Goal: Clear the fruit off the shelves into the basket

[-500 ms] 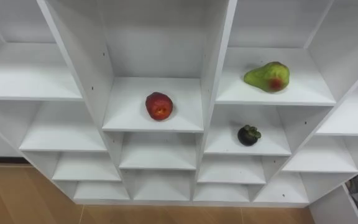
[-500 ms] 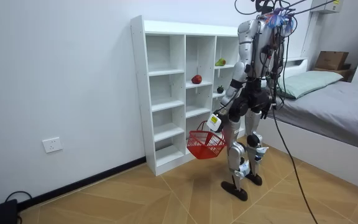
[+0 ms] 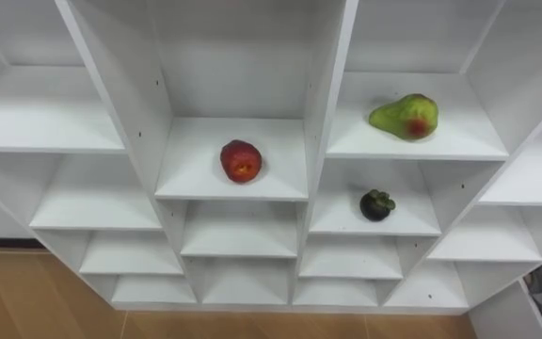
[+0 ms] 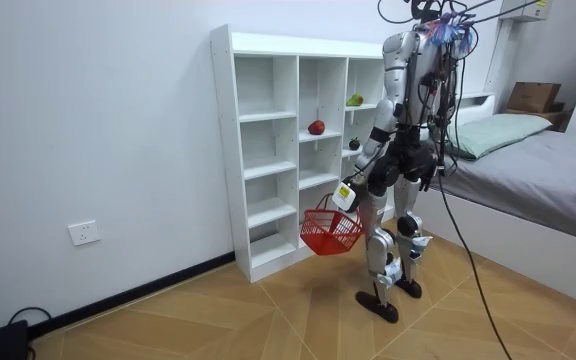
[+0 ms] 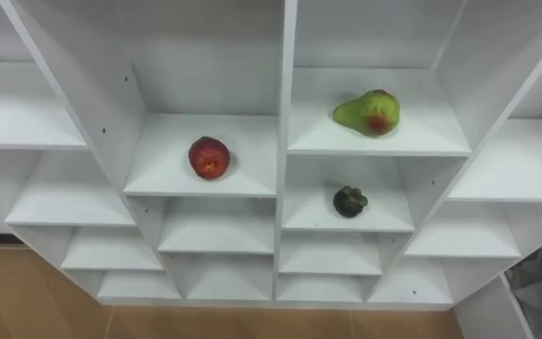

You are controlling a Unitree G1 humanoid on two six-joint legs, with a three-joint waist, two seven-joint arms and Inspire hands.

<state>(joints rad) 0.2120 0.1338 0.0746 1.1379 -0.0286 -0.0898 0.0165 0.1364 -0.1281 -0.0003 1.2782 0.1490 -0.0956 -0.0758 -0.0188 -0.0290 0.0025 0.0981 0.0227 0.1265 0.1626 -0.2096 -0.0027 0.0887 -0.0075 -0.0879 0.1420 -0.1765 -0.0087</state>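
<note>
Three fruits sit in the white open-shelved closet [image 3: 330,104]. A round red fruit with a yellowish patch [image 3: 241,160] lies in the middle column. A green pear with a red blush [image 3: 405,117] lies right of it, a shelf higher, with a small dark round fruit [image 3: 376,203] directly below. The robot faces the closet, its left hand [image 4: 346,193] curled round the handle of a red wire basket [image 4: 330,232] hanging by its legs.

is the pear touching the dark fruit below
Apart. The left eye view shows the pear on its shelf board, and the dark fruit sits in the compartment under that board.
</note>
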